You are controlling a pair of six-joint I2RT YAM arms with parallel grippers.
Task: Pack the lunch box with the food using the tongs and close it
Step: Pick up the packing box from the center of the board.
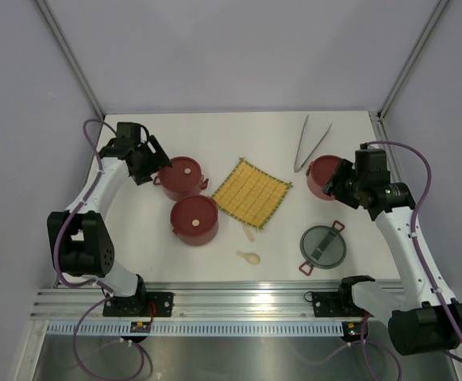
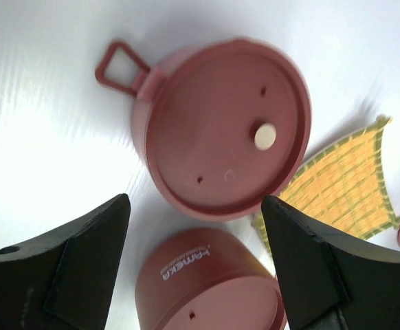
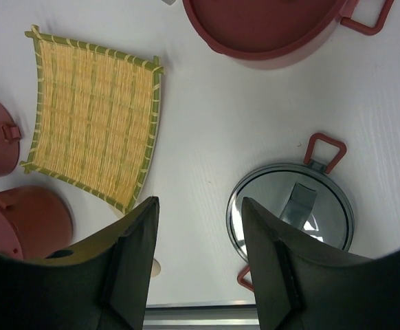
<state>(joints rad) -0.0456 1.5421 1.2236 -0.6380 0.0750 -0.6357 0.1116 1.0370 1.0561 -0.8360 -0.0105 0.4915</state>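
Left gripper (image 2: 193, 206), spread and empty, is hovering over 2 lidded dark-red round lunch box tiers (image 2: 224, 127), frame centre. Right gripper (image 3: 198, 206) is gaping empty too. Slim silver metal tongs (image 1: 302, 147) are lying untouched, upper right; grasping a tier likely comes next.

**What's actually sitting on the table**

The white table (image 1: 152, 254) carries three dark-red lunch box tiers. Two have lids on and sit close together on the left, the back tier (image 1: 182, 176) and the front tier (image 1: 194, 220). The third tier (image 1: 318, 178) is over on the right. A yellow woven mat (image 1: 252, 192) lies between them, with the silver tongs (image 1: 302, 159) near the far edge. The grey see-through lid (image 1: 323, 246) is at the front right, and a cream spoon (image 1: 248, 256) lies just in front of the mat.
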